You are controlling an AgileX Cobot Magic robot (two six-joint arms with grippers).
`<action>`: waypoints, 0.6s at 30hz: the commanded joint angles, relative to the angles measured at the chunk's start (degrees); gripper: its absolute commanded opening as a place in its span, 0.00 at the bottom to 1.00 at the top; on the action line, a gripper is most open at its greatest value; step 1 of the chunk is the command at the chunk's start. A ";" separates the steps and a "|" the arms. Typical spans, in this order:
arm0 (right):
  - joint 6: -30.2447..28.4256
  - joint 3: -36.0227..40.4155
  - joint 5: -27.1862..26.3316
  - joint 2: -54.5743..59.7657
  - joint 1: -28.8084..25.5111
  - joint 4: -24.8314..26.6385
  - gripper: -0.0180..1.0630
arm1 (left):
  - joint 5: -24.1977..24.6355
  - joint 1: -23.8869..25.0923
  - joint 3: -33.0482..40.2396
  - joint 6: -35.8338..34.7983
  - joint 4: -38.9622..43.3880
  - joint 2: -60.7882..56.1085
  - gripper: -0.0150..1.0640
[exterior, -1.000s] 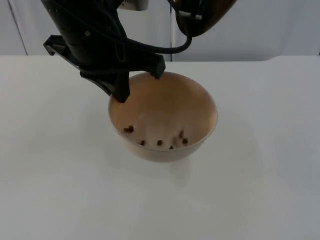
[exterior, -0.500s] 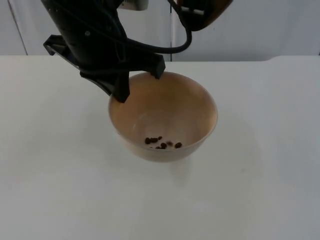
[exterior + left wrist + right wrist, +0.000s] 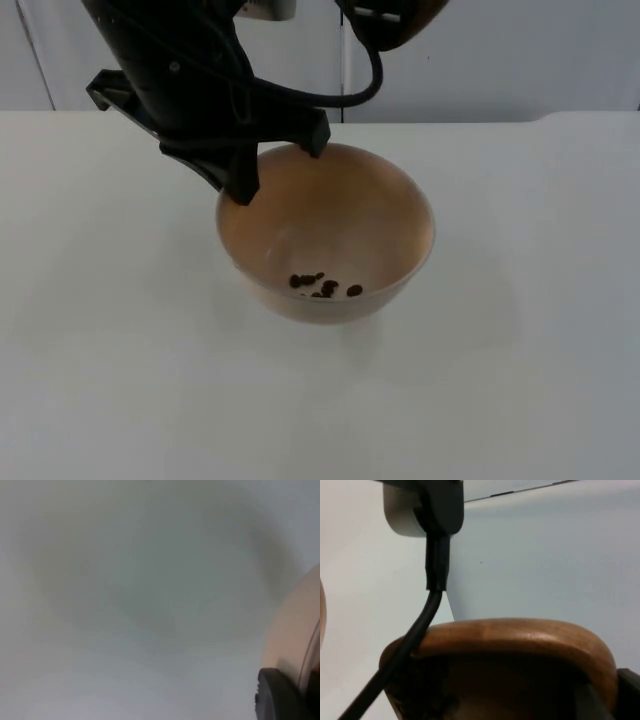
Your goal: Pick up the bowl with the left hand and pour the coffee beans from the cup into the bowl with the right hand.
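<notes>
**Beans in bowl, cup held above the far rim**

You have the coffee beans (image 3: 325,286) lying in a small cluster at the bottom of the bowl (image 3: 380,210), toward its near wall. That suggests the bowl is tipped a little toward the camera, so they gather low and do not scatter.

The bowl hangs over the white bench (image 3: 540,330), its shadow lying below it, with the left pincer (image 3: 275,165) clamped on the far-left rim: one finger inside the wall, one outside. Gripping at the rim leaves the mouth open for pouring. In the left wrist view the bowl's outer wall (image 3: 287,640) runs beside the black fingertip (image 3: 277,695).

The wooden cup (image 3: 395,22) sits just above and behind the bowl's far rim, so falling beans would land inside. In the right wrist view the cup's rim (image 3: 520,635) lies close ahead; the right pincer evidently carries it, but you cannot tell how its fingers stand.

Judgement: the pour looks only just begun.
</notes>
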 commanded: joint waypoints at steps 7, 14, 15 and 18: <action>0.35 0.02 -0.27 -0.05 0.51 -0.54 0.02 | -0.19 -0.32 -0.32 -0.45 -0.62 -0.08 0.01; 0.35 0.02 -0.27 -1.27 -0.99 1.55 0.02 | -0.07 -0.32 -0.32 -0.45 -0.62 -0.08 0.01; 0.47 0.02 -0.27 -1.79 -1.96 2.86 0.02 | -0.07 -0.32 -0.32 -0.45 -0.62 -0.08 0.01; 0.62 -0.12 -0.27 -2.92 -4.13 6.85 0.02 | -0.18 -0.32 -0.32 -0.45 -0.62 -0.08 0.01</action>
